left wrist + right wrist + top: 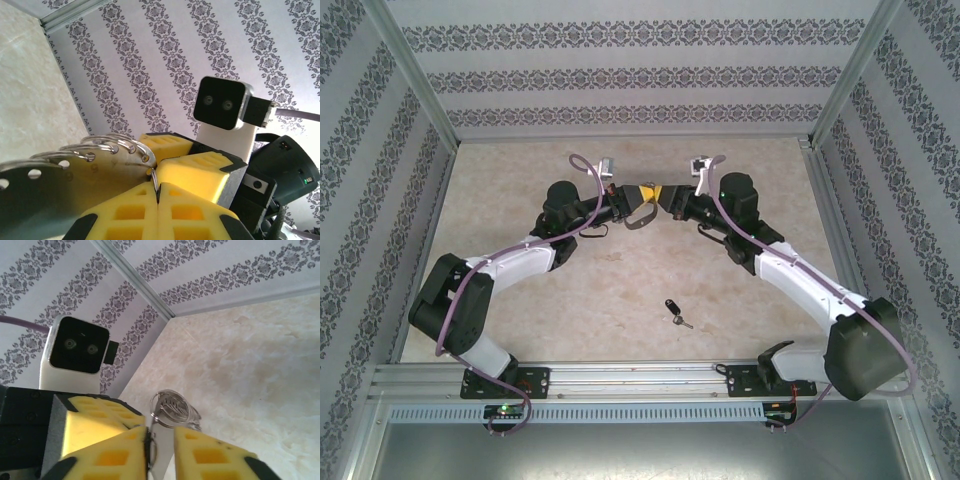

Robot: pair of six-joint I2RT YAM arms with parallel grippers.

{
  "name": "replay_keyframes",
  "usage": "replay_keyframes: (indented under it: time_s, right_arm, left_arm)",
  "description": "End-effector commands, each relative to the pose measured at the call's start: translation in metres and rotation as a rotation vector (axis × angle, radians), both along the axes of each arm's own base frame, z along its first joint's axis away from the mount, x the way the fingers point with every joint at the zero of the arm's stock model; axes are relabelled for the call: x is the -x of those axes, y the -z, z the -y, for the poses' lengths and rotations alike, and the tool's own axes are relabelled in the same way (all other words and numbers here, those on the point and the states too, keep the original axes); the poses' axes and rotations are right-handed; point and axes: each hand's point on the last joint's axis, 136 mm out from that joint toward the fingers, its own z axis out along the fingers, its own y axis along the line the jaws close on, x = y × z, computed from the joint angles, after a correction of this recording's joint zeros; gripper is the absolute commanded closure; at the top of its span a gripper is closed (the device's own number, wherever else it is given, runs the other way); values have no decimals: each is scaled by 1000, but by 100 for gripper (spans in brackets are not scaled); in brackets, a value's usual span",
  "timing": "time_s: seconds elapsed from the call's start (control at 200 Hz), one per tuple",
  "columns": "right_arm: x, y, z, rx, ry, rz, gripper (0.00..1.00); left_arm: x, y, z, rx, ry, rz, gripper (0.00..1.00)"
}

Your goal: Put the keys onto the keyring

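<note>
From above, both arms were seen reaching to the far middle of the table (550,300), where the left gripper (638,198) and the right gripper (667,200) met tip to tip. The keyring (642,220) was held up between them, its grey loop hanging below the yellow fingers. The key (676,313) was left lying flat on the table nearer the bases, well apart from both grippers.

At the left wrist, the left gripper (157,192) was seen clenched, its yellow pads pressed together on the edge of the keyring (55,185), whose flat plate and row of small rings extended to the left. The right gripper (172,155) was seen just beyond, touching the ringed edge.

At the right wrist, the right gripper (161,445) was shown with its jaws parted and a gap visible between them. A thin metal edge of the keyring (172,407) was seen in that gap.
</note>
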Motion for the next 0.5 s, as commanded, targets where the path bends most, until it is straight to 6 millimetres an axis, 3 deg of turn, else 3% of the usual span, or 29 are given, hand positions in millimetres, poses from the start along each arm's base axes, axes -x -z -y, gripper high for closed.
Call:
replay_keyframes:
  time_s: [0.0,0.205,0.37,0.5]
  right_arm:
    - [-4,-19,29,13,95,79,72]
    - [5,-23,42,147,97,187,69]
    - [18,-18,46,283,55,309,58]
    - [28,-13,46,350,21,387,54]
  left_arm:
    - [5,-27,6,43,31,61,100]
    - [5,-31,11,53,72,-25,100]
    - [4,-31,15,38,106,-137,100]
    - [4,-22,16,12,115,-242,100]
